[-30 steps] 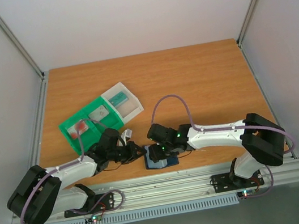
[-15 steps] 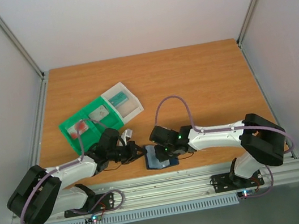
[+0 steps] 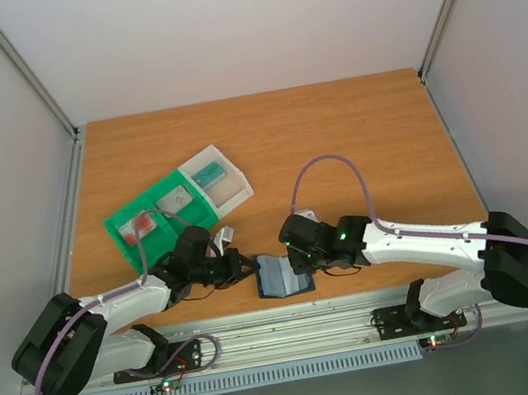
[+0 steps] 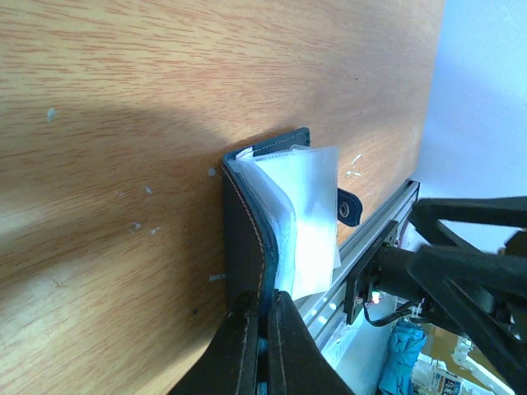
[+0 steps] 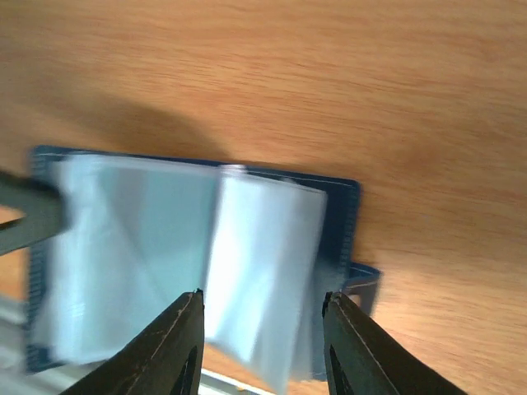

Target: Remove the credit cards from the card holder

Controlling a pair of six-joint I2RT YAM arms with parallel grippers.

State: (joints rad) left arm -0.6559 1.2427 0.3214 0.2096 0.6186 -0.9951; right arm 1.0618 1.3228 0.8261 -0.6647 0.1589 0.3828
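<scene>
The card holder (image 3: 280, 280) lies open near the table's front edge, with pale clear sleeves (image 5: 255, 255) fanned out over its dark navy cover (image 4: 244, 222). Its tab clasp (image 4: 349, 206) sticks out on the right side. My left gripper (image 3: 248, 264) (image 4: 263, 298) is shut on the cover's left edge. Just above the sleeves my right gripper (image 3: 294, 256) (image 5: 263, 309) hovers open, one loose leaf lying below the gap. No credit cards can be made out inside the sleeves. A teal card (image 3: 207, 175) lies in the tray's white compartment.
A green-and-white compartment tray (image 3: 148, 199) sits behind the left arm, holding a red item (image 3: 141, 224) and a pale card (image 3: 175, 200). The aluminium rail (image 3: 296, 329) runs right in front of the holder's near edge.
The right arm has drawn back to the right and its gripper has come off the card holder, with the jaws narrower. The sleeves now show. The left gripper stays clamped in place.
</scene>
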